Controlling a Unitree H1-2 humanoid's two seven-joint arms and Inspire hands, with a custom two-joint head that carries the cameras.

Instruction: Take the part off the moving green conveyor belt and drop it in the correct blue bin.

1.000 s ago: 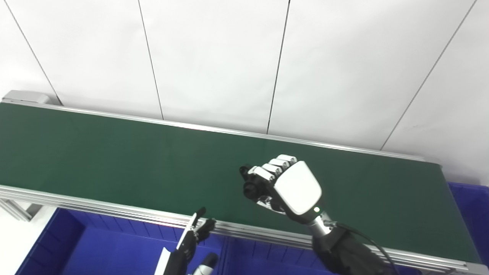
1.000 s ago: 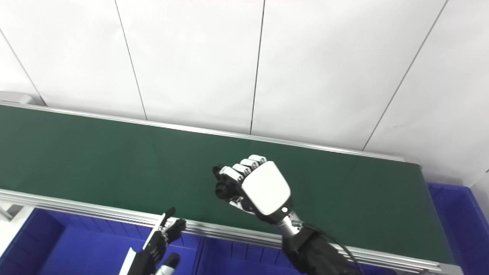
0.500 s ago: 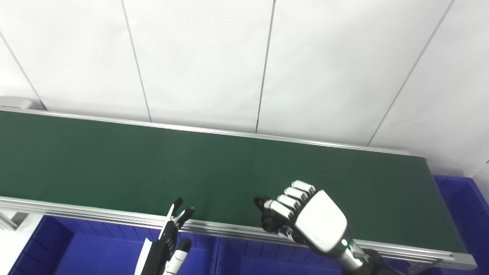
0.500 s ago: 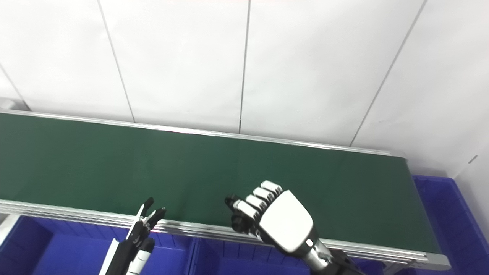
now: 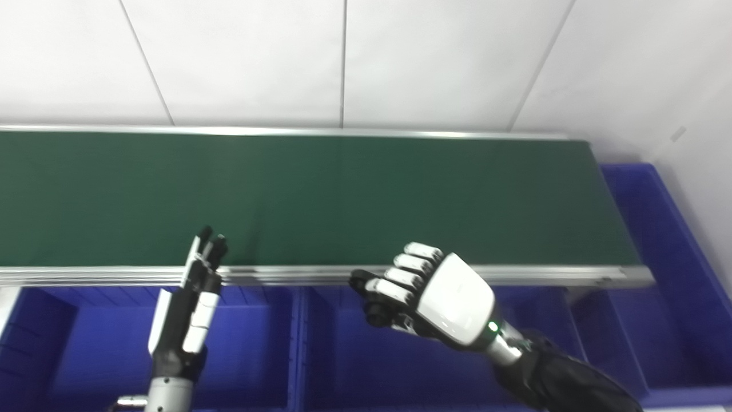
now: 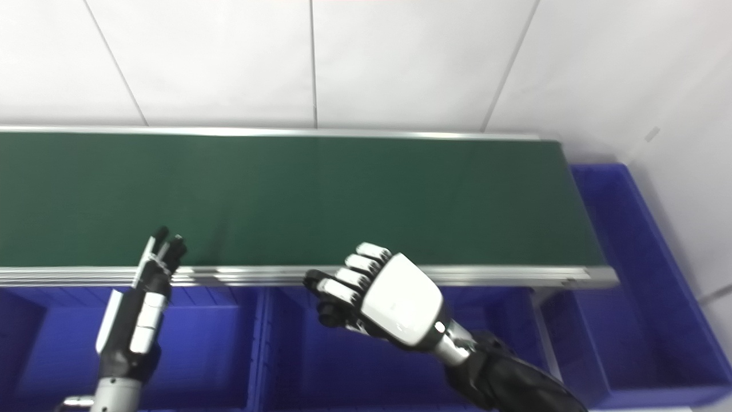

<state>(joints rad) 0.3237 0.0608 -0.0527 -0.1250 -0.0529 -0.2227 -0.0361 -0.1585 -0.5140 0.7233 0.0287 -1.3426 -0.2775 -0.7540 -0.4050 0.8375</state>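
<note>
Right hand point(image 5: 443, 300) hangs over the middle bin point(image 5: 366, 355), just past the near rail point(image 5: 320, 274) of the belt point(image 5: 343, 189), back of the palm up and fingers curled toward 9 o'clock. Something small and dark seems to sit at the fingertips, but I cannot tell it from the black finger pads, so whether the part is in that grip is unclear. The belt itself shows no part anywhere along its visible length.

Left hand point(image 5: 191, 309) stands upright at 8 o'clock of the right one, fingers straight and together, holding nothing, over the left bin point(image 5: 246, 355).

Risks, as I judge them: if the part is pinched only at the fingertips, a loose hold could let it slip before the hand is centred, so it strikes the wall between bins and lands in the wrong one. Opening over this bin without knowing it is the correct one would missort it. If the grip is empty, the part has been missed.
</note>
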